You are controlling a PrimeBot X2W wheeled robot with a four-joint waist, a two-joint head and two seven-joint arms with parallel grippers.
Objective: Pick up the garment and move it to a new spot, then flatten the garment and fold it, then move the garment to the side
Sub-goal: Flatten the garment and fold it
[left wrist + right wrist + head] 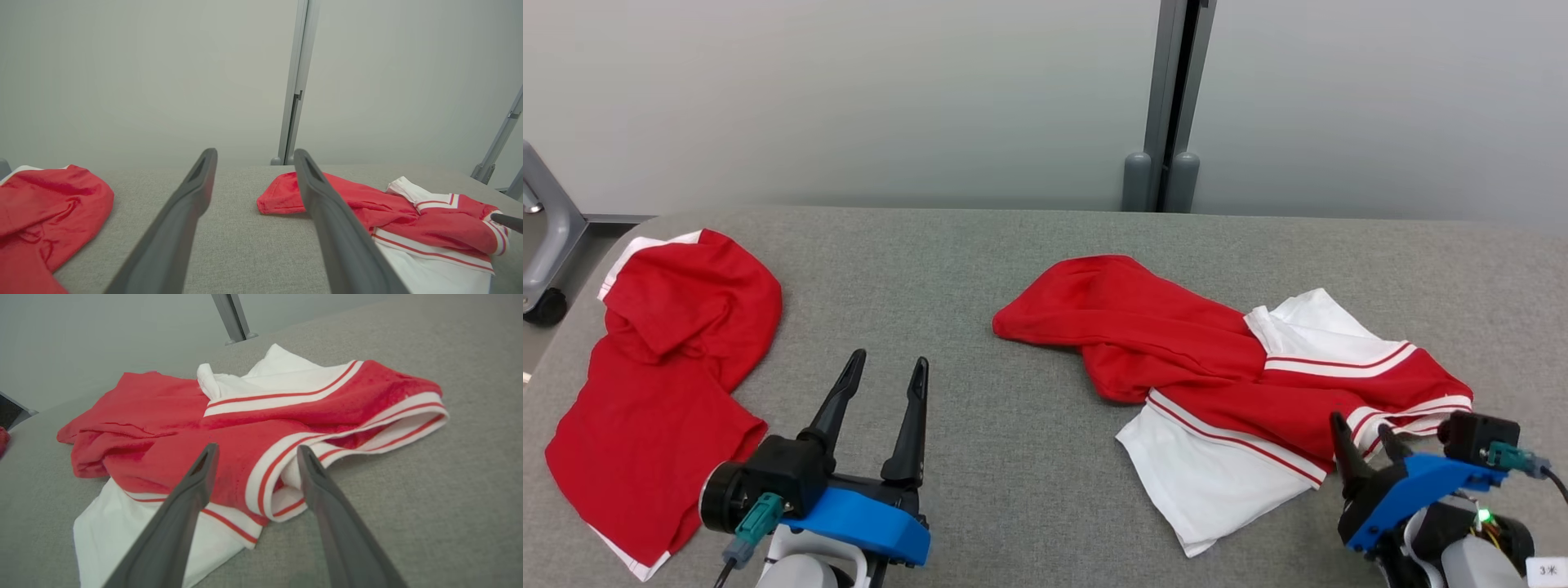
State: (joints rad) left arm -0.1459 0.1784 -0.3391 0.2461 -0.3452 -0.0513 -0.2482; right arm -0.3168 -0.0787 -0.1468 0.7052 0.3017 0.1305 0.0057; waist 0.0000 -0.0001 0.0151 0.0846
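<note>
A crumpled red and white garment (pixel 1176 351) with striped trim lies on the right half of the grey table (pixel 980 261). It also lies in the left wrist view (pixel 408 212) and the right wrist view (pixel 163 412). My right gripper (pixel 1360 425) stands open at the garment's near right edge, its fingers on either side of a striped cuff (pixel 257 447) without pinching it. My left gripper (pixel 889 357) hovers open over bare table between the two cloths, holding nothing (pixel 255 151).
A second red garment (pixel 670 351) with a white edge lies bunched at the table's left end (pixel 41 204). Behind the table stand a pale wall and a grey post (pixel 1172 106). A grey frame with a black wheel (pixel 543 306) sits off the left edge.
</note>
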